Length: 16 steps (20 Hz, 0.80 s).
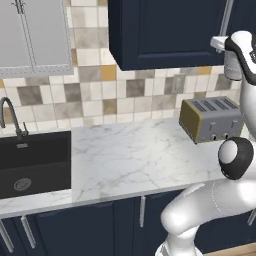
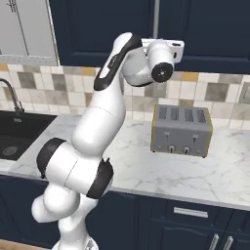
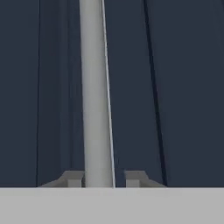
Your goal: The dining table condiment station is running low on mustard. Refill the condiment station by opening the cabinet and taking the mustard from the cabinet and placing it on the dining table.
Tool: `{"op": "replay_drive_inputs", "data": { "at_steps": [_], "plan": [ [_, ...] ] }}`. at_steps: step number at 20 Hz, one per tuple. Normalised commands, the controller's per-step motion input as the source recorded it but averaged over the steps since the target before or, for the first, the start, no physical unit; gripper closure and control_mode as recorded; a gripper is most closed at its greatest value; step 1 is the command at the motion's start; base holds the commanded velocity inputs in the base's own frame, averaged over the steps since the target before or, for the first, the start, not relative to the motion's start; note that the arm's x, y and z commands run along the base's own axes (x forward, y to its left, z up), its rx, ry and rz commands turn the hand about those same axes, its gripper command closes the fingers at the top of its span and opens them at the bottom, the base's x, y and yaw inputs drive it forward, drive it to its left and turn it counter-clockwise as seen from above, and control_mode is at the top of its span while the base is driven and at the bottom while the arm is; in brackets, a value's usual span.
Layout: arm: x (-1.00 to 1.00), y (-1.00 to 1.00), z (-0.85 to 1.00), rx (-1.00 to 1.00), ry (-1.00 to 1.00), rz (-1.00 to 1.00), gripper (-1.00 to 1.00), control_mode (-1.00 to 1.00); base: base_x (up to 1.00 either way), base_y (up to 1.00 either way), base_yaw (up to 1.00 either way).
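Note:
The dark navy wall cabinet (image 1: 165,30) hangs above the worktop with its doors closed. In the hand view its door (image 3: 183,87) fills the background, and a long vertical silver bar handle (image 3: 96,87) runs down between my two finger tips. My gripper (image 3: 103,179) is open around that handle, low on the bar. From the right base camera the white hand (image 2: 172,49) is raised to the cabinet (image 2: 97,24), just under the handle (image 2: 156,17). The mustard is hidden and the dining table is out of view.
A silver four-slot toaster (image 1: 211,119) stands on the marble worktop (image 1: 125,160) below the hand. A black sink (image 1: 32,162) with a curved tap (image 1: 10,117) is at the left. A pale grey cabinet (image 1: 35,35) hangs upper left.

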Motion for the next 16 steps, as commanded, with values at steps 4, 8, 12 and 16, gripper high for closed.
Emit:
{"op": "replay_drive_inputs", "data": {
  "at_steps": [4, 8, 12, 16],
  "plan": [
    [-0.63, 0.64, 0.05, 0.00, 0.11, 0.03, 1.00, -1.00, 0.00, 0.00, 0.00],
    [-0.71, 0.63, 0.27, 0.00, 0.21, 0.12, 1.00, -1.00, 0.00, 0.00, 0.00],
    [-0.81, 0.59, 0.34, 0.00, 0.23, 0.22, 1.00, -1.00, 0.00, 0.00, 0.00],
    [-1.00, 0.64, 0.12, 0.00, 0.15, 0.23, 1.00, -1.00, 0.00, 0.00, 0.00]
  ]
}}
